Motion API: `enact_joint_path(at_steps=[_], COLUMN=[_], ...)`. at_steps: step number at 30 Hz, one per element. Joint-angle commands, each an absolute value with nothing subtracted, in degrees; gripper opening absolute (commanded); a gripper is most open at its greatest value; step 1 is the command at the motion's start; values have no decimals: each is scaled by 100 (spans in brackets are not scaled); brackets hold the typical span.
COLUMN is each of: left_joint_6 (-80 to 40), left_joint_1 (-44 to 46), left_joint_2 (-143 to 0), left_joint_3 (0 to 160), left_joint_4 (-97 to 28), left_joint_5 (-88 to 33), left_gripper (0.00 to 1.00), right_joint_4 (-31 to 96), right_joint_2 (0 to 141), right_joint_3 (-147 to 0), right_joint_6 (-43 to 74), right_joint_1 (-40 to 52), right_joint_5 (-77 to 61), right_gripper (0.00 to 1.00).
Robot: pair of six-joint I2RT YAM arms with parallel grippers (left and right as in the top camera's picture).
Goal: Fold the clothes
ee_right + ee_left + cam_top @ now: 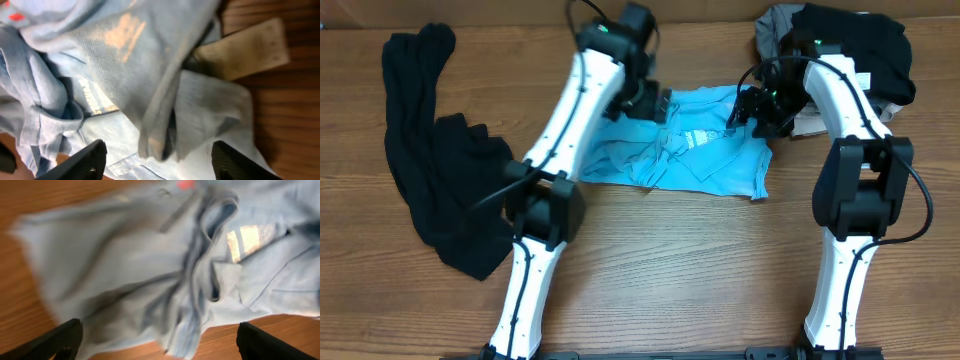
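A light blue shirt lies crumpled on the wooden table between the two arms. It also fills the left wrist view and the right wrist view. My left gripper is over the shirt's upper left part, open, its fingers spread wide with nothing between them. My right gripper is over the shirt's upper right corner, open, its fingers wide apart above the cloth.
A long black garment lies at the left of the table. A pile of black and grey clothes sits at the back right. A beige tag or cloth piece lies beside the shirt.
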State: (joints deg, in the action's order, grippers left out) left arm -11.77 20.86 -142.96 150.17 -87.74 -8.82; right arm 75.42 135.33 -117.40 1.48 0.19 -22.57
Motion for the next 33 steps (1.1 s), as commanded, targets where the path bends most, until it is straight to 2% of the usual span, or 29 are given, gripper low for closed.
enact_joint_path(at_steps=[1,11,16,17,18,19,20,25,33], left_joint_6=[-965,-764,-725,-725,-725,-725,-722,-725,-722], left_joint_1=[1485,445,145,106,82,58,27,-143,-408], left_joint_2=[-14145,-14145,-14145,-14145,-14145,-14145,-14145,-14145,-14145], left_joint_3=[15860,16252,16252,16252,16252,16252,16252,16252,16252], left_joint_4=[-9233,-9682,-9682,-9679,-9679,-9679,-9682,-9679,-9679], left_joint_5=[-849,-685,-687,-685,-683,-683,-681,-534,-537], left_gripper=[100,100,100,100,100,100,100,100,100], right_joint_4=[7435,6508,6226,6222,6226,6248,6265,6335,6722], right_joint_2=[13192,13192,13192,13192,13190,13181,13168,12851,11456], right_joint_3=[-11845,-10499,-10127,-10125,-10127,-10132,-10132,-10151,-10416], right_joint_6=[145,150,200,196,193,196,198,309,296], right_joint_1=[-19,3,40,58,67,69,69,-154,-493], right_joint_5=[-1686,-1118,-1249,-1376,-1490,-1636,-1776,-1850,-1852], right_gripper=[75,77,68,57,41,19,4,4,4])
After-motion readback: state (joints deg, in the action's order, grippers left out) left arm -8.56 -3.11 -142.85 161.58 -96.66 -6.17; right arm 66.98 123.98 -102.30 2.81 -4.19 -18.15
